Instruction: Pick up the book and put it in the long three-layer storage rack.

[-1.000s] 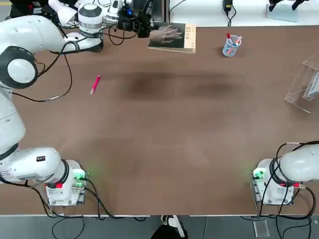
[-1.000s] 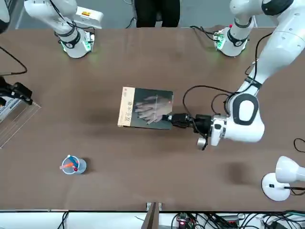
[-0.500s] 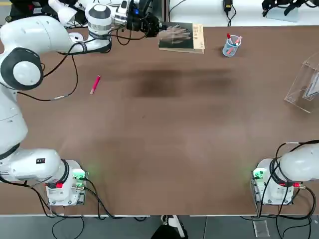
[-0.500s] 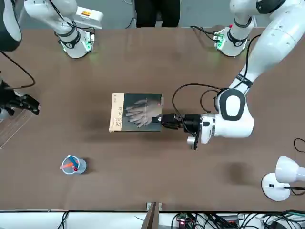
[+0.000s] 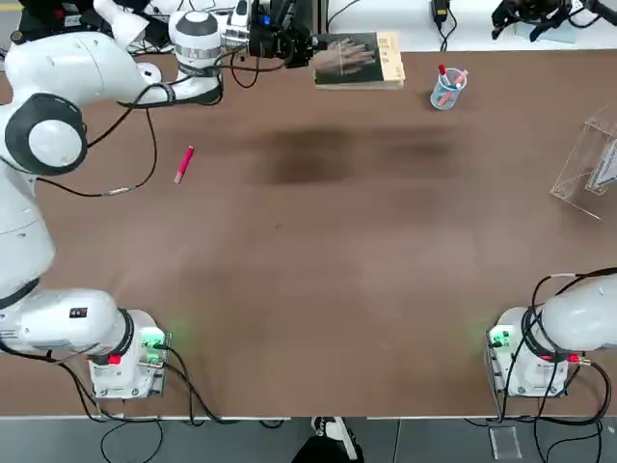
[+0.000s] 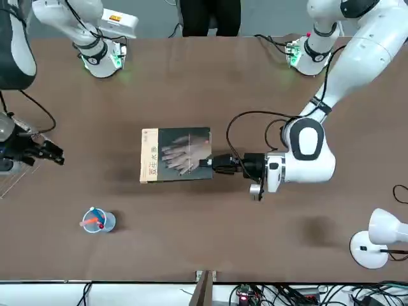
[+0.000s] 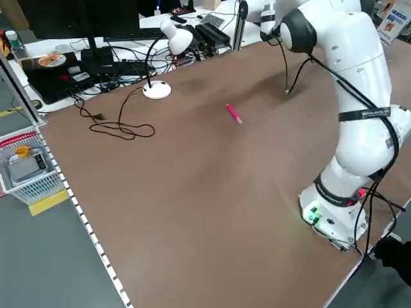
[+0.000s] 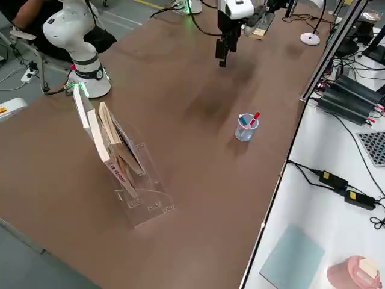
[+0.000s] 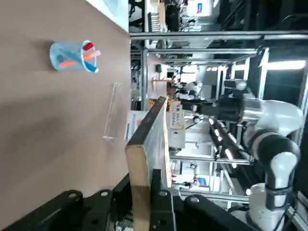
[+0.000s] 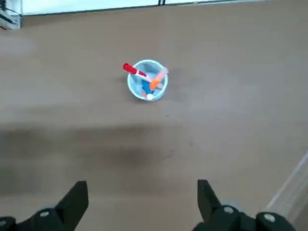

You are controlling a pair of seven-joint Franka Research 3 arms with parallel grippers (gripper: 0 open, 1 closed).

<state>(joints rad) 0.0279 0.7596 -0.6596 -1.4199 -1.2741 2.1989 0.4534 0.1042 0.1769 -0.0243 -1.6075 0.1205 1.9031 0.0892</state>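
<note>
Black left gripper clamping thin rectangular paperback

My left claw has carried the book farther toward my right side, book now sitting straighter in the front view. My right claw has swung inward from that side, over the bench.
</note>
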